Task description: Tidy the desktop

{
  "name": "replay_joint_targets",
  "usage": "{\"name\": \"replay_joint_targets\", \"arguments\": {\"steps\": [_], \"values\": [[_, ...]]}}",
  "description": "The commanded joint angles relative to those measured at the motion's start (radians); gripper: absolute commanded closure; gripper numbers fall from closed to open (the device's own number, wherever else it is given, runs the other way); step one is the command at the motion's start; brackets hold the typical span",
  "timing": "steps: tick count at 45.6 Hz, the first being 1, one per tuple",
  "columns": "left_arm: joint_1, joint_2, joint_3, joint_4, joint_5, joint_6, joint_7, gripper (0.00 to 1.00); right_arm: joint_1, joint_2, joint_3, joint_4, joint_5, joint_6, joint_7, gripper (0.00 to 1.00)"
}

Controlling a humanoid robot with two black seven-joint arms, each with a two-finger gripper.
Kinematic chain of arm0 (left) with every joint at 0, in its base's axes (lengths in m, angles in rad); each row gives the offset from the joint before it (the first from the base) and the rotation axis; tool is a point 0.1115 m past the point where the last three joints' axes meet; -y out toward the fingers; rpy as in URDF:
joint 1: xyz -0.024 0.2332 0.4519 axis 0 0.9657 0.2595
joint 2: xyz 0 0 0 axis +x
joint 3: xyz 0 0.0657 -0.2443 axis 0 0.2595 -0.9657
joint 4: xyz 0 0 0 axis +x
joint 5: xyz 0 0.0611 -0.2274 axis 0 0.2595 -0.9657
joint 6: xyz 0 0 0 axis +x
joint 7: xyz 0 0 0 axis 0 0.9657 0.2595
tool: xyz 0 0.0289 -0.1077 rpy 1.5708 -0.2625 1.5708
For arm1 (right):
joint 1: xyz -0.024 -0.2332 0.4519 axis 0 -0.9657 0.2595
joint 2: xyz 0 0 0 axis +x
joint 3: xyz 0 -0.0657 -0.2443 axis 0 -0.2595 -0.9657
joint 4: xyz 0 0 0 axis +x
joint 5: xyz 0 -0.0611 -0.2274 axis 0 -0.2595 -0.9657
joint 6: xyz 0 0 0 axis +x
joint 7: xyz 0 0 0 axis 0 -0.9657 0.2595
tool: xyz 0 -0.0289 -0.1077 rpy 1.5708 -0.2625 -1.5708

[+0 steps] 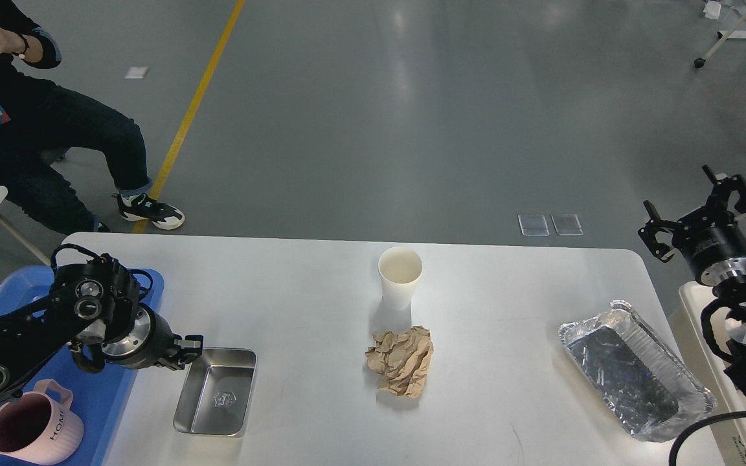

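Observation:
The white desktop [509,304] holds a white paper cup [400,277] standing upright at the middle back. A crumpled brown paper ball [402,367] lies just in front of it. A small steel tray [216,391] is at the front left and a foil tray [635,372] at the right, both empty. My left gripper [186,351] is at the steel tray's back left corner, right by its rim; I cannot tell whether it grips. My right gripper [697,210] is open and empty, raised beyond the desktop's right edge.
A blue plastic tray [111,388] at the left edge holds a pink mug [33,430], partly under my left arm. A cream bin [693,304] stands at the right, under my right arm. A seated person [36,129] is at the far left.

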Motion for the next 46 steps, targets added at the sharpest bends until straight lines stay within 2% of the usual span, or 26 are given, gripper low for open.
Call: {"name": "replay_joint_targets", "arguments": {"steps": [1,11,25,28,39,43,45,46], "values": [[0.007,0.003,-0.088,-0.002,0.001,0.000,-0.008,1.00,0.004,0.000,0.001,0.001,0.000,0.000,0.000,0.00],[0.008,-0.014,-0.100,0.010,-0.006,0.004,0.004,0.98,0.003,-0.001,-0.001,0.001,0.000,0.000,0.000,0.00],[0.011,0.014,-0.116,0.005,-0.036,-0.083,0.015,0.33,0.000,-0.001,-0.001,0.001,0.000,0.000,0.000,0.00],[0.005,0.038,-0.140,0.005,-0.045,-0.080,0.013,0.02,0.000,-0.001,-0.001,0.001,0.000,0.000,0.000,0.00],[0.008,0.068,-0.336,0.015,-0.186,-0.077,0.012,0.01,0.001,0.005,-0.001,0.004,0.000,0.000,0.000,0.00],[0.025,0.068,-0.433,0.016,-0.195,-0.075,-0.015,0.01,0.006,0.006,-0.001,0.004,0.000,-0.002,0.000,0.00],[0.046,0.059,-0.508,0.016,-0.197,-0.074,-0.050,0.01,0.009,0.005,-0.002,0.004,0.000,0.000,0.000,0.00],[0.065,0.055,-0.546,0.016,-0.197,-0.074,-0.080,0.01,0.011,0.005,-0.002,0.004,0.000,0.000,0.000,0.00]]}}
